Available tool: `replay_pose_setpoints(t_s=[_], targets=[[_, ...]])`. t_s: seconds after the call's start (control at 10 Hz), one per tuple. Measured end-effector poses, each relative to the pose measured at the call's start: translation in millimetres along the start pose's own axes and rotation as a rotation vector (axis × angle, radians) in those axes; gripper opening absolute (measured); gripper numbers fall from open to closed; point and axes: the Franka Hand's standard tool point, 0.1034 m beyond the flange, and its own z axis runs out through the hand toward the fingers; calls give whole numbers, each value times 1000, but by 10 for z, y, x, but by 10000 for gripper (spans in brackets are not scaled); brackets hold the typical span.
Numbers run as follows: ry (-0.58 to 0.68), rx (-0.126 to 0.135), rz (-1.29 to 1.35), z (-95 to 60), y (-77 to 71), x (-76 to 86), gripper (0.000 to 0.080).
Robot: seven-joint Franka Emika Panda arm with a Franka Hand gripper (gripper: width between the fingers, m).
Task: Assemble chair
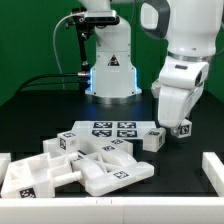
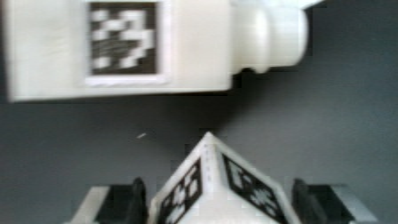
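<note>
The chair's parts are chunky white pieces with black-and-white tags. Several of them lie joined and piled (image 1: pixel 85 165) at the front of the exterior view's left. A loose white block (image 1: pixel 153 138) rests on the black table just beside the arm. My gripper (image 1: pixel 181 124) hangs at the exterior view's right, shut on a small tagged white block (image 1: pixel 184 128). In the wrist view that block (image 2: pixel 217 188) sits edge-up between my two dark fingers (image 2: pixel 121 203), and my gripper (image 2: pixel 221 205) straddles it. Beyond it lies a white tagged part (image 2: pixel 134 48) with a round stub.
The marker board (image 1: pixel 110 130) lies flat in the middle of the table behind the pile. White rails stand at the exterior view's left (image 1: pixel 5 162), right (image 1: pixel 212 166) and along the front edge. The robot's base (image 1: pixel 110 70) rises at the back.
</note>
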Motion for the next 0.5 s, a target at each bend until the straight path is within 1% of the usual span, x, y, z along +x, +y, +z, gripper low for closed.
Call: replay_pose_setpoints(t_s=[0.2,0.3,0.5], targets=[[18,5,17,164,-294,58,393],[32,0,9,201,-341,78,393],[33,0,11,200,-323,66,407]])
